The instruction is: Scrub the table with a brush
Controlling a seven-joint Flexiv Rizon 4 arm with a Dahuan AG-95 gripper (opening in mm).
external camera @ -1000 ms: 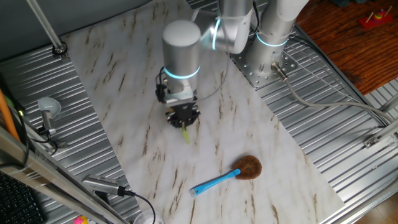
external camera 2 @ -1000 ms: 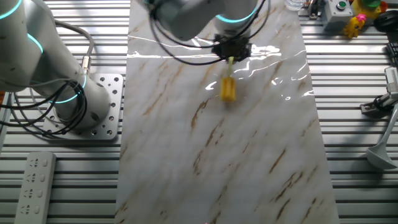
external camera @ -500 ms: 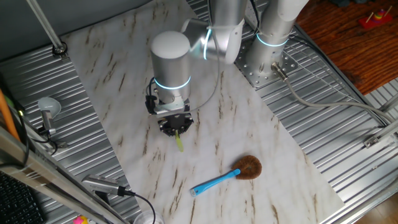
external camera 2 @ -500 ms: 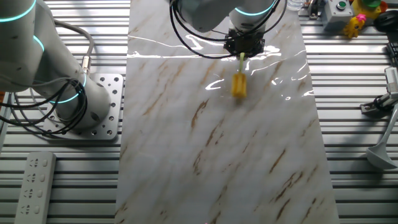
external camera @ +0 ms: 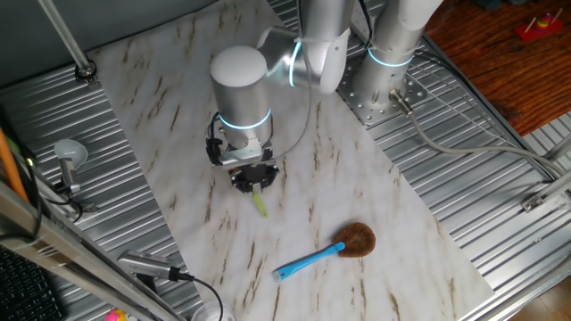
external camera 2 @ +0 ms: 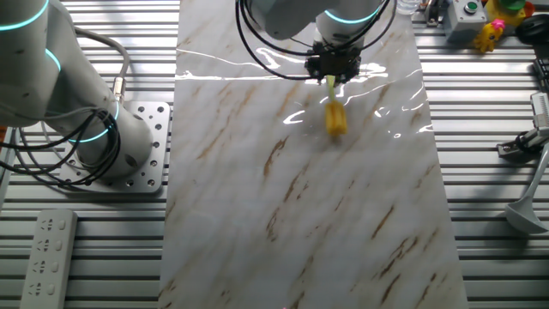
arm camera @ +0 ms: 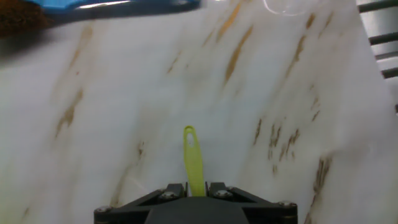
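Note:
The white marble-patterned table (external camera: 178, 107) (external camera 2: 300, 215) (arm camera: 311, 93) has brown streaks. My gripper (external camera: 254, 177) (external camera 2: 333, 67) (arm camera: 195, 190) is shut on the slim brush (external camera: 260, 201). Its pale yellow-green handle (arm camera: 193, 158) sticks out between the jaws in the hand view. Its yellow bristle head (external camera 2: 336, 119) rests low on the table in the other fixed view. The gripper points down over the middle of the table.
A larger blue-handled brush with round brown bristles (external camera: 328, 251) (arm camera: 93, 6) lies on the table nearer the front. Ribbed grey metal panels (external camera: 473, 178) (external camera 2: 77, 257) flank the table. The arm's base (external camera: 384, 89) stands on the right panel; a power strip and tools (external camera 2: 527, 146) lie beside.
The gripper with the brush has slid across the table, leftward in one fixed view and rightward in the other. Most of the move came in the first half second.

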